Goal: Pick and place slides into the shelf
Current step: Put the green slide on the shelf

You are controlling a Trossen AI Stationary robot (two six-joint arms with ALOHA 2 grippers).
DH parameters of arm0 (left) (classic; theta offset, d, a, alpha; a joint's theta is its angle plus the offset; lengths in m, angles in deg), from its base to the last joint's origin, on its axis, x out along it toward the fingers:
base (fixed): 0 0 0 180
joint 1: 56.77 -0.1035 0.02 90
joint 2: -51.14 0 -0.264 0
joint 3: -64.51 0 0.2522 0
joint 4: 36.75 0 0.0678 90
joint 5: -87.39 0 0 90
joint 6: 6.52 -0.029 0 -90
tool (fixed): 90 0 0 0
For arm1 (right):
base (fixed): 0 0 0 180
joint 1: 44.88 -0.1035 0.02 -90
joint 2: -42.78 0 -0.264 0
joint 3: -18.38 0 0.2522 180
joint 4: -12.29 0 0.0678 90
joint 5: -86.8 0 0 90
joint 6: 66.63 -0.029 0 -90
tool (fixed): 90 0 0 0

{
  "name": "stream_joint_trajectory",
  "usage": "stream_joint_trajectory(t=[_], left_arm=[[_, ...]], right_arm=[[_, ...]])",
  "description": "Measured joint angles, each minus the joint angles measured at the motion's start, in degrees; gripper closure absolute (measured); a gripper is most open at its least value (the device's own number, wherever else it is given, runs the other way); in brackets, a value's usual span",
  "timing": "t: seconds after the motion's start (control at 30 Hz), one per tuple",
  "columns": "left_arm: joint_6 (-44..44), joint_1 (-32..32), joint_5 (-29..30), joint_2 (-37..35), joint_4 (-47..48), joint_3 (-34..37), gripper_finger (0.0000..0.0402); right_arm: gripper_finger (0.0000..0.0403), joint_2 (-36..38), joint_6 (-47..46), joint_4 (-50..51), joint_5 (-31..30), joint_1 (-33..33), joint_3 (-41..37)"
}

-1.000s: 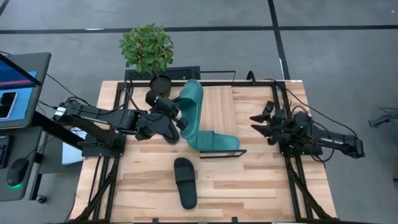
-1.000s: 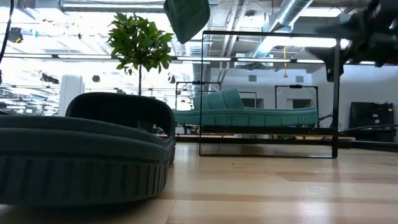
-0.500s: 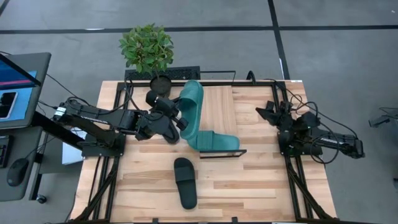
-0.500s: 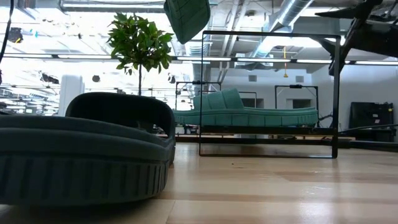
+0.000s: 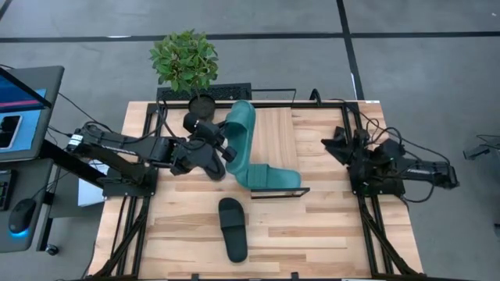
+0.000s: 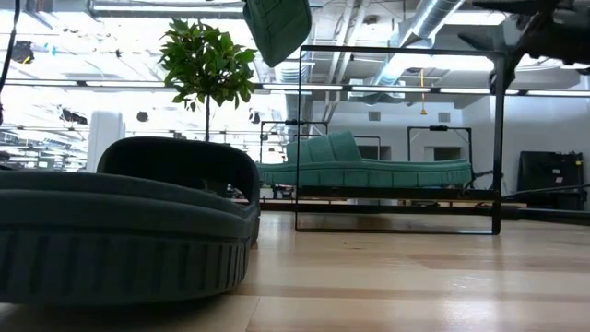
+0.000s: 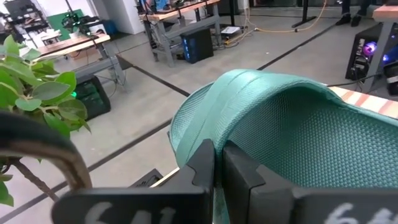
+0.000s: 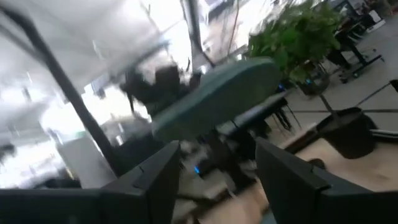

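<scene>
Landmark: the shelf (image 5: 275,148), a black wire rack with a light wood board, standing at the far middle of the table (image 5: 312,234).

Left gripper (image 5: 226,156): just beside the shelf's left edge, raised off the table. Fingers clamped on the edge of a teal slide (image 5: 241,136). Left wrist view confirms it: both dark fingers (image 7: 202,165) pinch the sandal's rim, strap and textured footbed (image 7: 298,134) directly ahead. That slide is tilted up, hanging over the shelf's left side, its toe end toward the potted plant (image 5: 184,61). In the low view its ribbed sole (image 6: 277,26) shows high above the rack's top wire.

Second teal slide (image 5: 269,178): lies on the shelf's near end, crosswise on the board. Low view shows it flat inside the wire frame (image 6: 364,171).

Black slide (image 5: 232,228): on the table, in front of the shelf, near but apart from it. It fills the low view's near left (image 6: 124,231).

Right gripper (image 5: 334,144): right of the shelf, near the rack's right wire, raised. Fingers spread apart, nothing between them; the right wrist view shows the two fingers (image 8: 152,180) wide of each other, scene beyond blurred.
</scene>
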Motion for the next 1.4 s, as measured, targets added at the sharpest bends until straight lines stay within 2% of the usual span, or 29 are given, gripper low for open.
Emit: stream_joint_trajectory(t=[0.2, 0.33, 0.4, 0.6, 0.8, 1.0, 1.4], left_arm=[[2.95, -1.88, -0.09, 0.03, -0.22, 0.0, 0.0401], [1.97, -3.1, -0.63, 1.53, -5.08, 0.07, 0.0401], [-0.25, -3.97, -0.96, 2.93, -11.06, -0.02, 0.0401], [-5.57, -6.2, -2.34, 7.04, -20.85, 0.0, 0.0401], [-6.56, -8.68, -4.7, 9.88, -25.05, 0.02, 0.0401], [-9.26, -10.2, -4.55, 12.57, -32.15, 0.02, 0.0401], [-17.26, -12.18, -5.7, 14.77, -46.82, 0.02, 0.0401]], right_arm=[[0.0223, -10.82, 10.51, 4.48, -2.41, -5.63, 8.87], [0.0233, -19.13, 11.04, 4.75, -4.62, -6.99, 13.74], [0.0234, -22.57, 10.93, 4.71, -4.61, -6.9, 15.75], [0.0225, -29.78, 9.4, 4.61, -3.79, -7.05, 21.01], [0.0219, -33.03, 6.89, 4.57, -2.25, -9.05, 25.63], [0.0221, -36.04, 5.38, 4.61, -2.89, -11.56, 28.57], [0.0224, -40.14, 0.79, 3.96, -5.72, -14.05, 29.75]])
